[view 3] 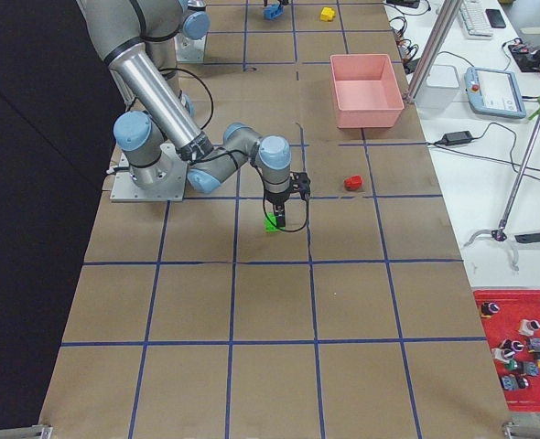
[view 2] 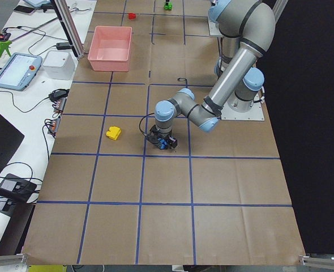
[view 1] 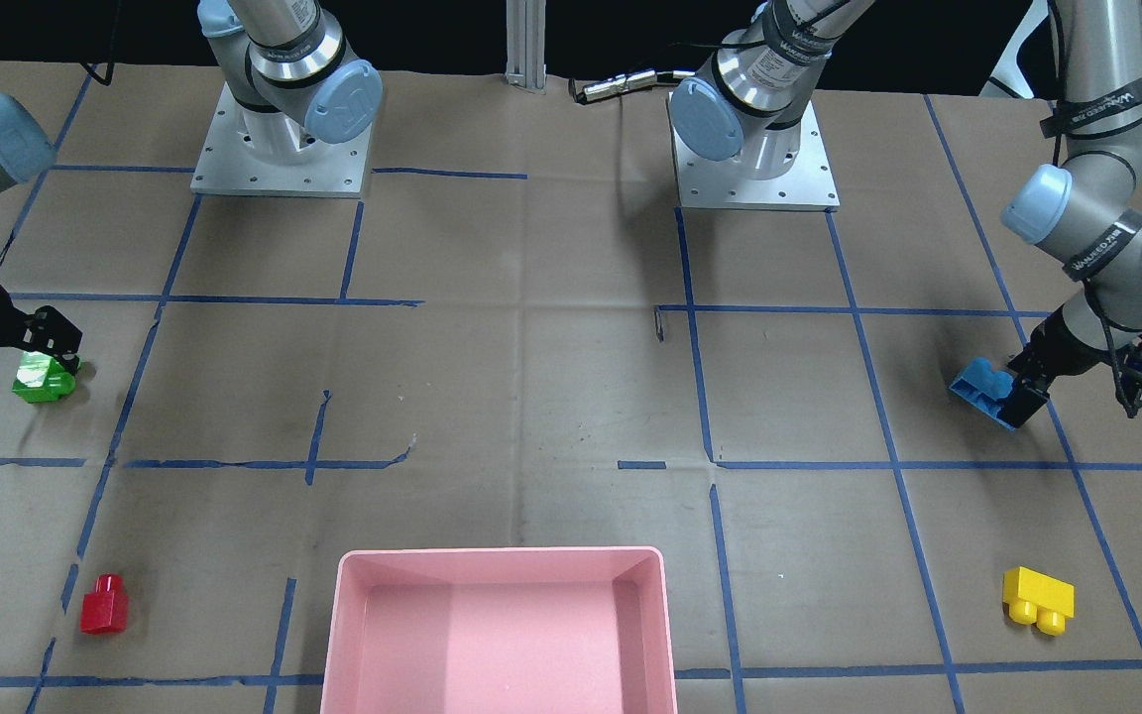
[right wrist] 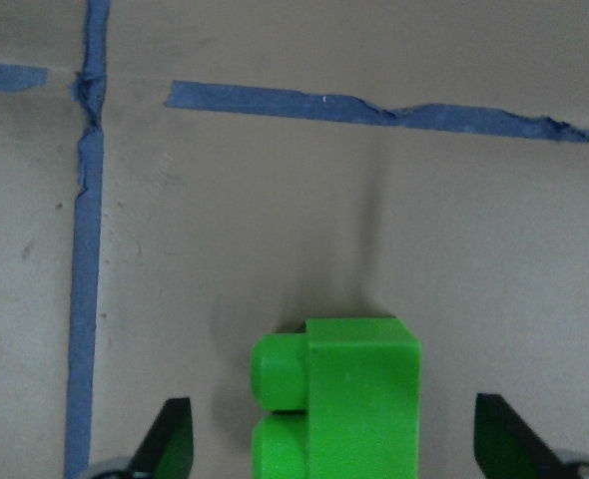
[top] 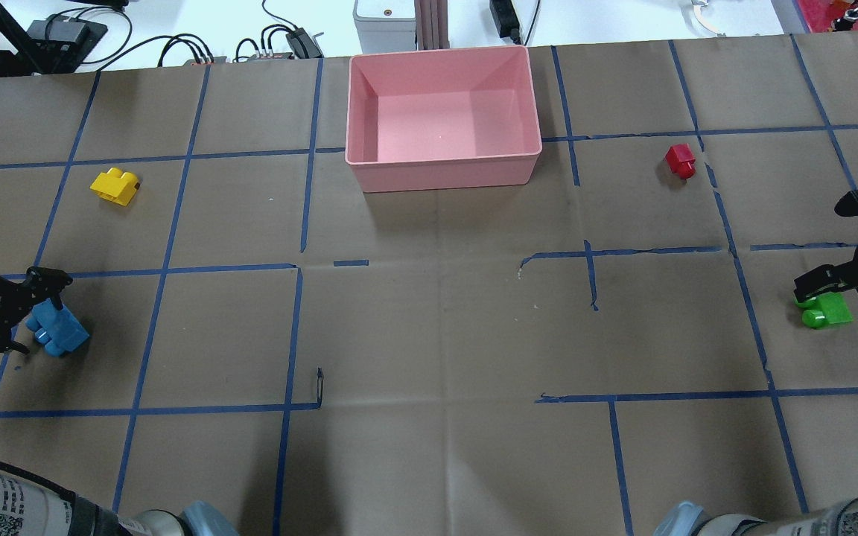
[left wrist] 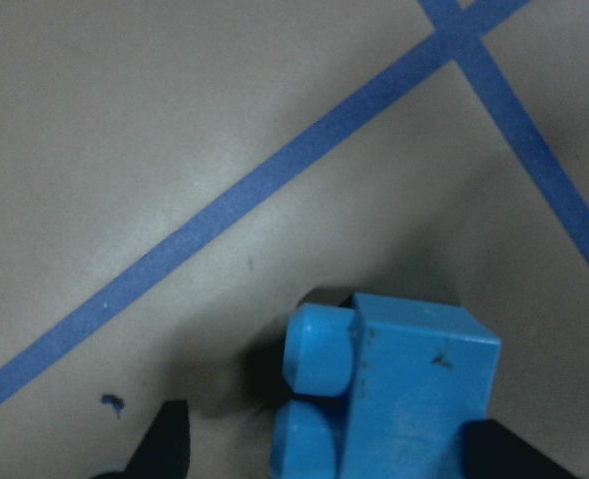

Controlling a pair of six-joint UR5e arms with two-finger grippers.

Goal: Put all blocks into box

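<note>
Blocks four, green (view 1: 46, 379), blue (view 1: 977, 387) perhaps tilted, red (view 1: 103, 603), yellow (view 1: 1037, 598), box (view 1: 502, 555) one

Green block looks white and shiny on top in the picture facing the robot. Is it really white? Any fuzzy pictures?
Exterior front-facing: that white is only glare on the green block; right wrist-mounted: it is plain green, with a faint shadow by it; left wrist-mounted: the blue block looks slightly blurry, with dark shadow around it.

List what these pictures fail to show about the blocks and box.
Blue block: left wrist view, bottom edge cuts off its lower part.
Green block: right wrist view, likewise cut off.
Box: front-facing view, near end beyond the frame.
Red block: left side view, too small for studs.
</note>
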